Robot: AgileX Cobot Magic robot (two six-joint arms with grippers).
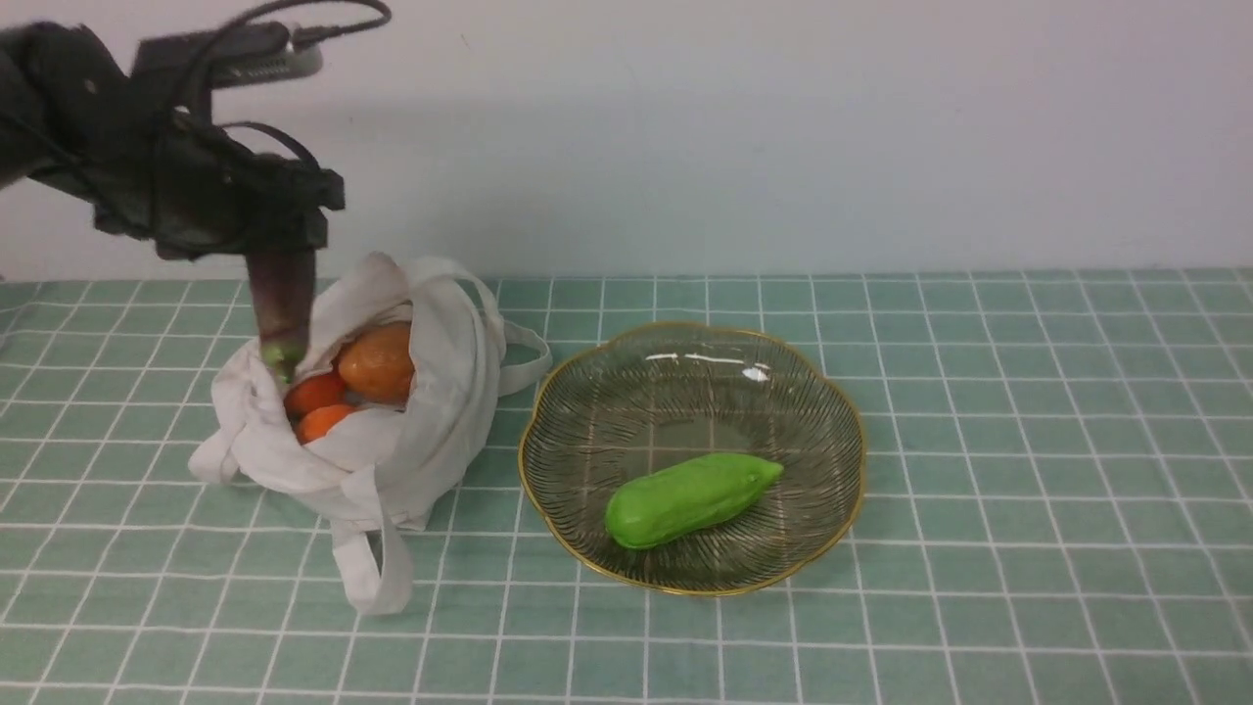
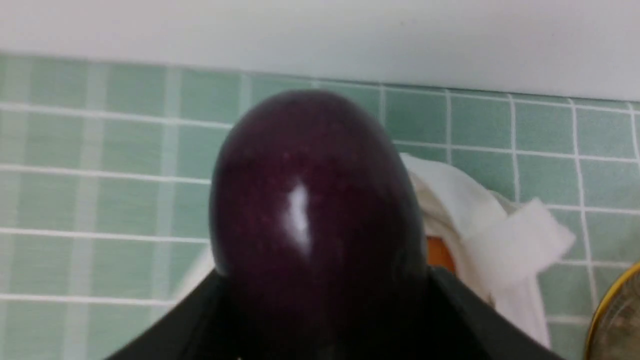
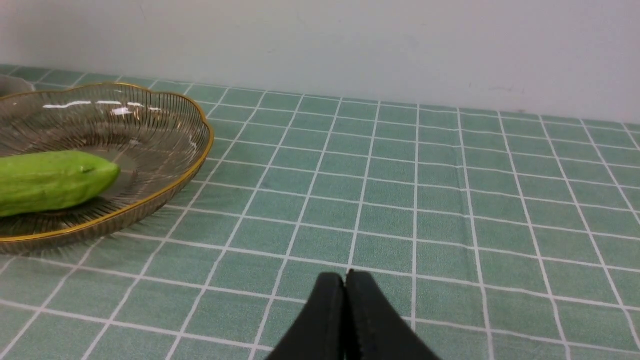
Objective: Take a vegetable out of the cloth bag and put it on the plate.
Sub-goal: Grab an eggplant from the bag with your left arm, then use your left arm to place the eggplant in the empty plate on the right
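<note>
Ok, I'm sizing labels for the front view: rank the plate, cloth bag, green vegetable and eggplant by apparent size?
1. plate and cloth bag: about alike, too close to rank
2. green vegetable
3. eggplant: its upper part is hidden, so its place against the green vegetable is unsure

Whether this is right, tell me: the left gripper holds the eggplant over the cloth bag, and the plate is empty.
Not empty: the plate holds a green vegetable, as the front view shows. The left gripper does hold the eggplant over the cloth bag.
</note>
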